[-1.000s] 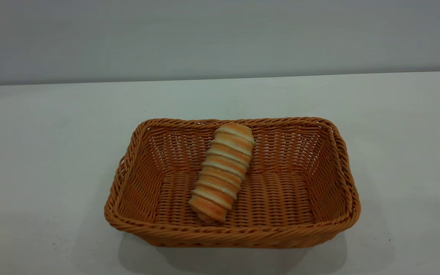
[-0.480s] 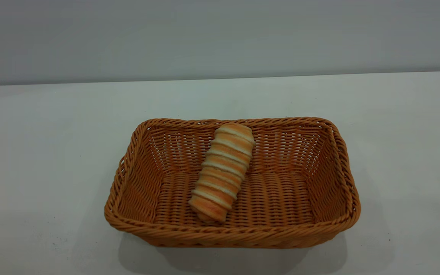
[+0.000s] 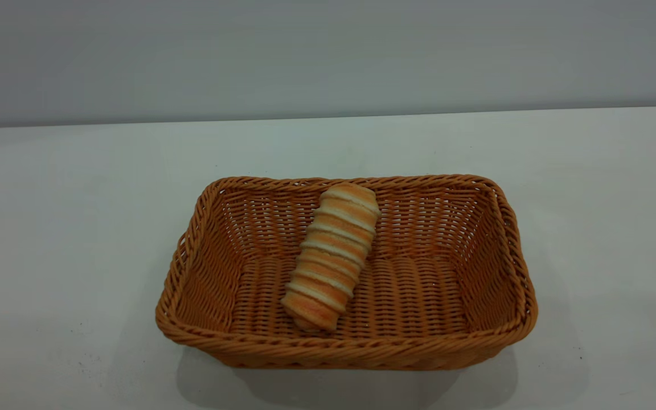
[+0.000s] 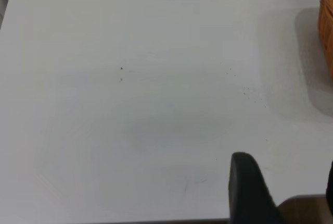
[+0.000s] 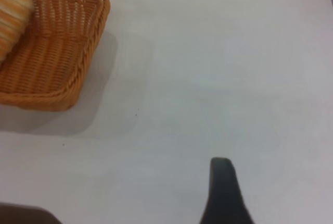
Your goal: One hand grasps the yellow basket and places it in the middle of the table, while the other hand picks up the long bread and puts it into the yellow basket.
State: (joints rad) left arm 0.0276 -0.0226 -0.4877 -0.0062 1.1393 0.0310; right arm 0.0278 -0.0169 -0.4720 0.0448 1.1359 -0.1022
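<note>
The yellow basket (image 3: 203,273) stands in the middle of the white table (image 3: 49,228). The long bread (image 3: 332,256) lies inside it, slanted, its far end leaning on the back wall. Neither gripper shows in the exterior view. My left gripper (image 4: 286,174) hovers over bare table beside the basket (image 4: 327,21), open and empty. My right gripper (image 5: 276,182) hovers over bare table on the other side, away from the basket (image 5: 78,52) and the bread (image 5: 13,15). Only one of its fingers (image 5: 223,187) shows, with nothing against it.
A grey wall runs behind the table's far edge (image 3: 328,117). The table's near edge shows below the left gripper (image 4: 156,221) and in a corner of the right wrist view (image 5: 21,211). Bare tabletop lies on both sides of the basket.
</note>
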